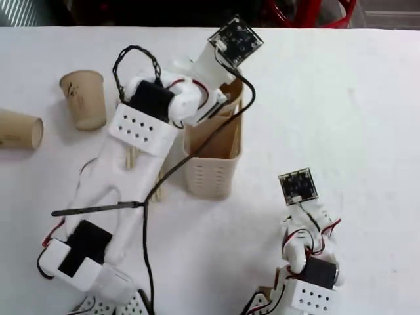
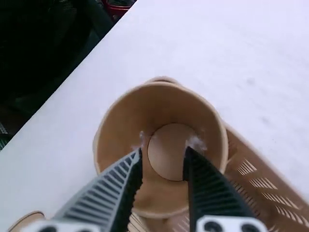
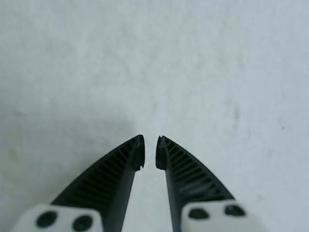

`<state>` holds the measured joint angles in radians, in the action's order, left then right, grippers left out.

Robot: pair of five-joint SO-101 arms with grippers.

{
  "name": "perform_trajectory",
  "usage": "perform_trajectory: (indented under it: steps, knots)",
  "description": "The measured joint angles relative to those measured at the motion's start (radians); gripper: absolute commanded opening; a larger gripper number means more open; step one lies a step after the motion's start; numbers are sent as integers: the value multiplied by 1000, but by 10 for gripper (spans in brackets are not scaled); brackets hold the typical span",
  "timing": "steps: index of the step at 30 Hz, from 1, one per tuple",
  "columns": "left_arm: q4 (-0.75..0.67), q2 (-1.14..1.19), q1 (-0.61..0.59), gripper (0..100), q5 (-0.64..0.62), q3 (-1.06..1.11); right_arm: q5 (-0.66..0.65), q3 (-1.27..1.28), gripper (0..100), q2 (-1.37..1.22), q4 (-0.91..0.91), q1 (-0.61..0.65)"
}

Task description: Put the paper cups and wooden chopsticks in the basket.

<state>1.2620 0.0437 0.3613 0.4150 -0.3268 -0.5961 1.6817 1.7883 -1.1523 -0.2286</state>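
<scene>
A tan paper cup (image 2: 161, 121) stands upright in the far end of the beige slatted basket (image 1: 211, 167). My left gripper (image 2: 163, 153) hangs open just above this cup's mouth, gripping nothing. Two more paper cups are on the table to the left: both on their sides (image 1: 20, 128). Wooden chopsticks (image 1: 131, 159) lie on the table, mostly hidden under the left arm. My right gripper (image 3: 149, 146) is shut over bare table at the front right, its fingertips almost touching.
The left arm (image 1: 125, 170) stretches from the front left corner across to the basket, and a black cable (image 1: 197, 147) crosses the basket. The right arm (image 1: 308, 262) sits folded at the front right. Open white table lies to the right of the basket.
</scene>
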Motion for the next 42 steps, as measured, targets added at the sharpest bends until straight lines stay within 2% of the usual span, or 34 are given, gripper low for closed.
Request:
perform_trajectory:
  steps: [6, 9, 14, 17, 21, 28, 34, 42]
  knots:
    - [86, -49, -48, 161, 0, -218, 0, 0, 57, 0, 0, 0]
    - [150, -130, -112, 161, 0, -318, 0, 0, 57, 0, 0, 0]
    - [203, -196, -351, 161, 0, -336, 0, 0, 57, 0, 0, 0]
    - [186, -199, -519, 161, -40, -222, 0, 0, 57, 0, 0, 0]
    - [21, -199, -631, 161, -52, 84, 0, 0, 57, 0, 0, 0]
    - [-437, -198, -671, 175, -89, 609, 0, 0, 57, 0, 0, 0]
    - [-675, -198, -709, 189, -203, 802, 0, 0, 57, 0, 0, 0]
    - [-890, -198, -712, 187, -213, 961, 0, 0, 57, 0, 0, 0]
